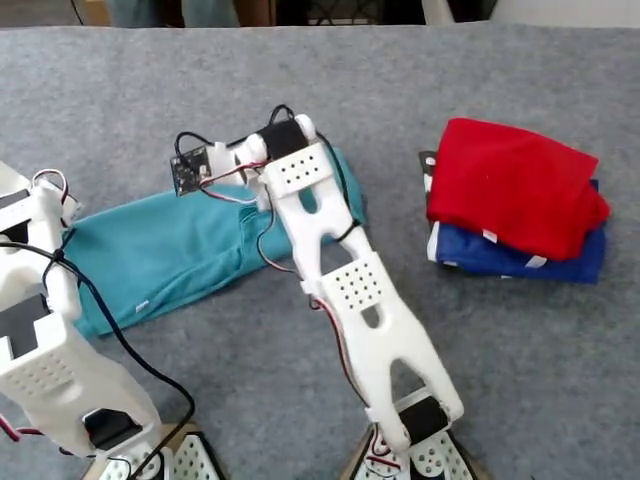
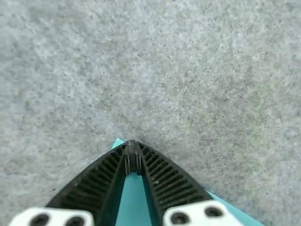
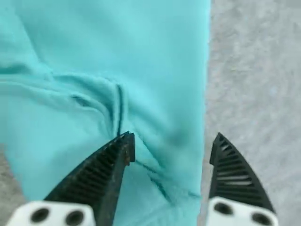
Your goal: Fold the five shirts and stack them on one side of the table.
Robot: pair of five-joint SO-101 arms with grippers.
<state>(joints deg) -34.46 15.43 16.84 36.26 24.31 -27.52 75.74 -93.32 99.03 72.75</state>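
Teal shirt [image 1: 160, 250]: lies flat on the worktop [image 1: 500, 380] as a long band, partly folded lengthwise, running from the left arm [image 1: 50, 340] to under the head of the right arm [image 1: 330, 260].
Stack: a folded red shirt [image 1: 515, 185] sits on a folded blue shirt [image 1: 520, 255], with a dark one beneath, at the right side of the worktop, well apart from the teal one.
Left jaws: closed tip to tip on the teal shirt's outer end. A sliver of cloth shows at the tips and between the blades, with bare worktop beyond.
Right jaws: wide open and holding nothing, poised over the opposite end of the shirt. One blade is over the cloth near a crease, the other about at the cloth's long edge.
Step in hand: judged to be the fold of the teal shirt, with the left jaws holding one end and the right jaws having just let go at the other.
Progress: at least three shirts folded and stacked, the teal one half done.
Next move calls for: the right jaws to come down and close on the edge layers at their end. Both ends must then be lifted together and laid over evenly.
Risk: the right jaws may catch the top layer alone, which would open the lengthwise fold. The left pinch is shallow and could slip under tension.
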